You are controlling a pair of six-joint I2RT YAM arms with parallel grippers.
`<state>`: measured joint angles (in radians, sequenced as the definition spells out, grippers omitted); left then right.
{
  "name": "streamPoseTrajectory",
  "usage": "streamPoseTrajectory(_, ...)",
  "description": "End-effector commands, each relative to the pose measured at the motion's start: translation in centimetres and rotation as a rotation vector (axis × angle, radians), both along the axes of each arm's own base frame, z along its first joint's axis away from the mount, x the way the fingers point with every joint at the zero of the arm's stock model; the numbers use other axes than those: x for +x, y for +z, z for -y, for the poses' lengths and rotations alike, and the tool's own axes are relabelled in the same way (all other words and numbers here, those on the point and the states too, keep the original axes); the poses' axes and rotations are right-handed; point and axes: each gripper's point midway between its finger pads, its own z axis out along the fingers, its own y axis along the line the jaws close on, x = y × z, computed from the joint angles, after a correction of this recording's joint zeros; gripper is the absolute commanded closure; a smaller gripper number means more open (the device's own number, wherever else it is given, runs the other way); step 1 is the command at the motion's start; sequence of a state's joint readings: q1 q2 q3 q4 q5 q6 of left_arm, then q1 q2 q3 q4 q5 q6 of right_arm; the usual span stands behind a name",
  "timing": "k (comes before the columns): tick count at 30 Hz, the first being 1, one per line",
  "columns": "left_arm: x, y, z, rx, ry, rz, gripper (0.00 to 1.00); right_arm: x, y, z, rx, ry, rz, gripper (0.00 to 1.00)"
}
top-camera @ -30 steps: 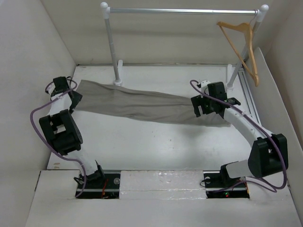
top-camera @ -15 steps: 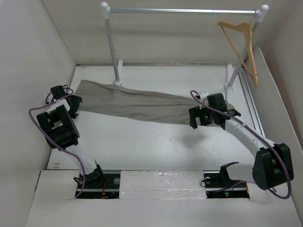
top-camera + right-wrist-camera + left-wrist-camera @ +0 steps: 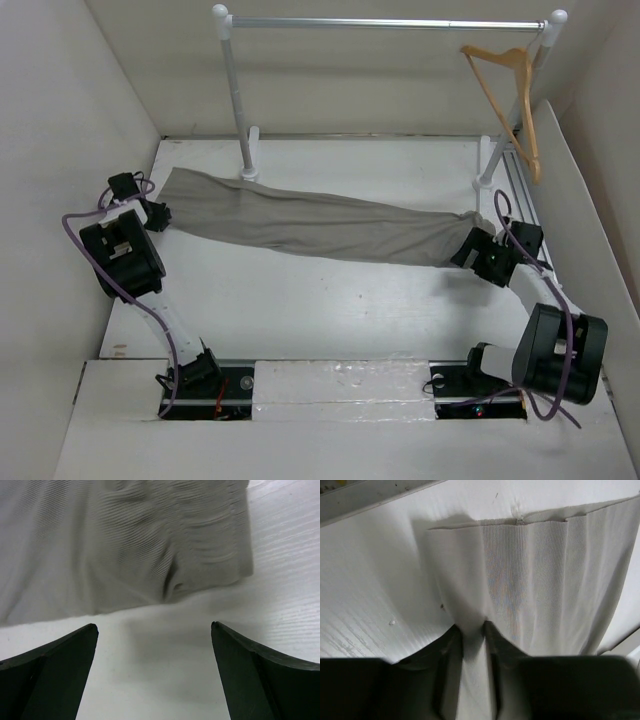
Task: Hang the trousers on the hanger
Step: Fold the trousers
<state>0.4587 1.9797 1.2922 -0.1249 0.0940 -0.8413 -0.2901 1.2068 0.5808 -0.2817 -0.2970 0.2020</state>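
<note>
The taupe trousers (image 3: 310, 222) lie stretched flat across the table from far left to right. My left gripper (image 3: 160, 216) is shut on the left end of the trousers (image 3: 535, 580), with cloth pinched between its fingers. My right gripper (image 3: 470, 248) is open just off the right end of the trousers (image 3: 125, 545), its fingers spread wide over bare table a little short of the cloth edge. The tan wooden hanger (image 3: 508, 95) hangs by its hook from the right end of the rail, far from both grippers.
A silver rail (image 3: 385, 23) on white posts spans the back of the table; its left post (image 3: 240, 110) stands at the trousers' far edge. White walls close in on left and right. A metal track (image 3: 525, 205) runs along the right edge.
My right gripper has moved to the right, to the trousers' end. The cloth still lies flat. My left gripper has come down and closed on the cloth.
</note>
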Motion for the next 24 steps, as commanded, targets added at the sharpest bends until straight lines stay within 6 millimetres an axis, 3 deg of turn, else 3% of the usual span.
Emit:
streamPoseTrajectory(1, -0.5, -0.8, -0.9, 0.036, 0.004, -0.057, 0.85, 2.3, -0.6, 1.0, 0.060, -0.077, 0.053, 0.00)
streamPoseTrajectory(3, -0.5, -0.7, -1.2, 0.052, -0.002, -0.066, 0.92, 2.9, -1.2, 2.2, 0.058, -0.133, 0.048, 0.00)
streamPoseTrajectory(4, -0.5, -0.9, -1.5, 0.062, -0.001, -0.078, 1.00, 3.0, -1.7, 2.6, 0.063, -0.151, 0.042, 0.01)
streamPoseTrajectory(6, -0.4, -0.8, -1.9, 0.084, -0.025, -0.099, 1.00, 3.5, -2.9, 2.9, 0.091, -0.181, 0.027, 0.08)
streamPoseTrajectory(8, -0.5, -0.5, -2.9, 0.133, -0.013, -0.124, 1.00, 4.2, -3.5, 3.8, 0.098, -0.213, 0.037, 0.31)
streamPoseTrajectory(10, -1.2, 0.2, -4.0, 0.200, -0.008, -0.163, 1.00, 4.7, -3.6, 4.3, 0.094, -0.218, 0.050, 0.74)
streamPoseTrajectory(11, -1.2, 0.1, -4.0, 0.199, -0.008, -0.164, 1.00, 4.6, -3.6, 4.7, 0.087, -0.220, 0.051, 0.74)
streamPoseTrajectory(12, -1.6, 0.5, -4.2, 0.218, -0.008, -0.174, 1.00, 4.6, -3.2, 4.8, 0.077, -0.213, 0.047, 0.86)
streamPoseTrajectory(15, -3.0, 1.7, -4.9, 0.277, 0.017, -0.204, 1.00, 3.0, -2.0, 6.0, 0.005, -0.207, 0.014, 0.96)
streamPoseTrajectory(17, -4.6, 2.1, -5.6, 0.327, 0.042, -0.259, 1.00, 1.0, -1.4, 6.8, -0.049, -0.206, -0.031, 0.97)
streamPoseTrajectory(20, -7.5, 3.3, -6.0, 0.386, 0.074, -0.334, 1.00, -0.3, 1.3, 8.1, -0.121, -0.209, 0.014, 0.98)
streamPoseTrajectory(24, -11.2, 6.3, -6.7, 0.487, 0.120, -0.407, 1.00, -2.9, 3.7, 10.2, -0.171, -0.248, 0.033, 0.98)
